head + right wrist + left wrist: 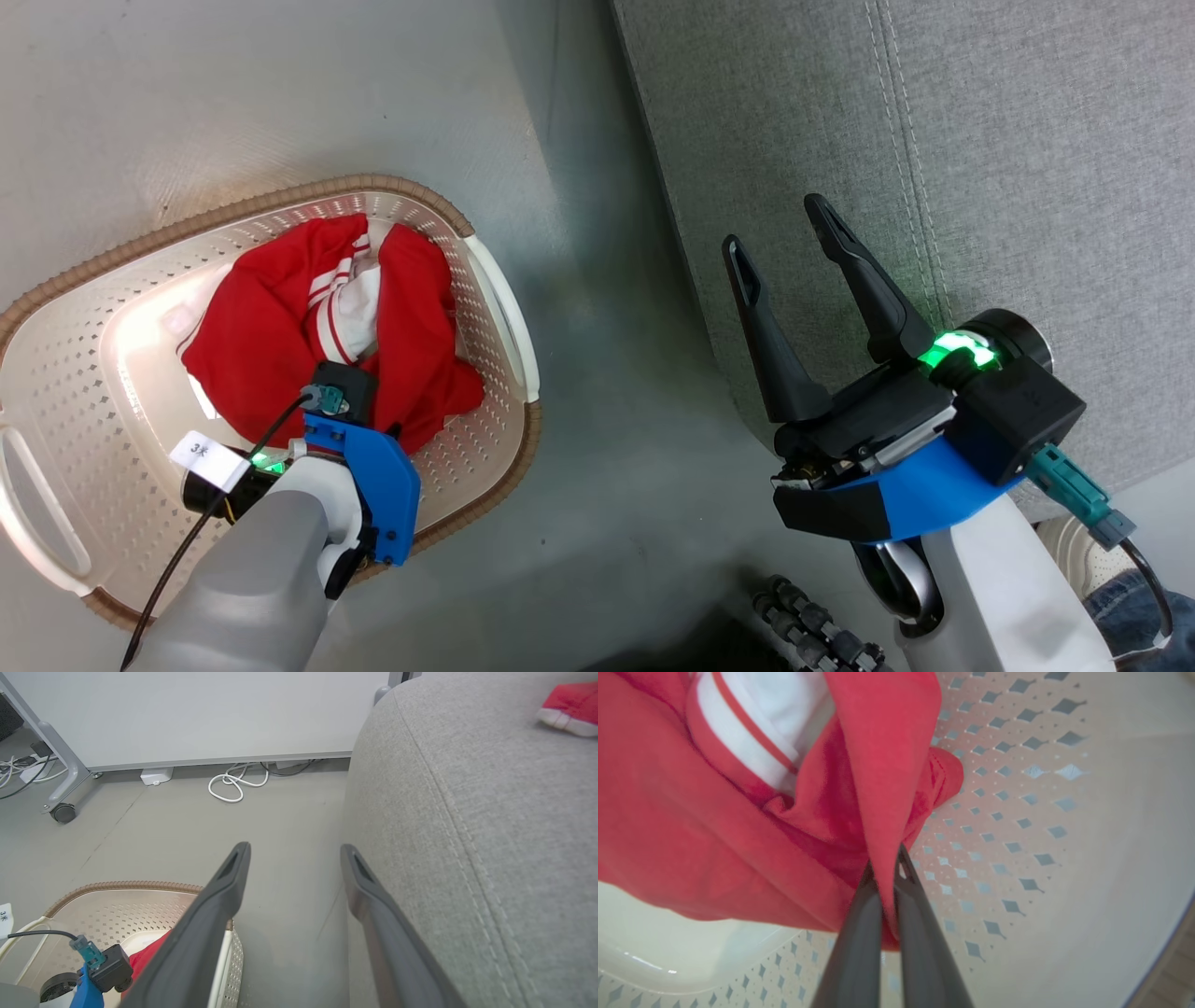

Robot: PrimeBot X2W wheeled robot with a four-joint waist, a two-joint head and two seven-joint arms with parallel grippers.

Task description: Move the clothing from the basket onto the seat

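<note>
The cream basket (280, 198) with its brown rim stands on the floor at the left, holding a crumpled red garment (271, 345) with white bands. My left arm reaches down into it, its wrist (359, 448) covering the fingers. In the left wrist view my left gripper (885, 863) is shut on a fold of the red garment (668, 826), close to the basket's perforated wall (1041, 812). My right gripper (773, 224) hangs open and empty over the front edge of the grey sofa (1027, 140). A second red garment (567, 707) lies far back on the sofa (490, 835).
Bare grey floor (597, 308) separates basket and sofa. A person's shoe and jeans (1139, 597) are at the lower right beside my base. In the right wrist view a coiled white cable (233, 784) and a wheeled frame leg (60, 812) lie along the wall.
</note>
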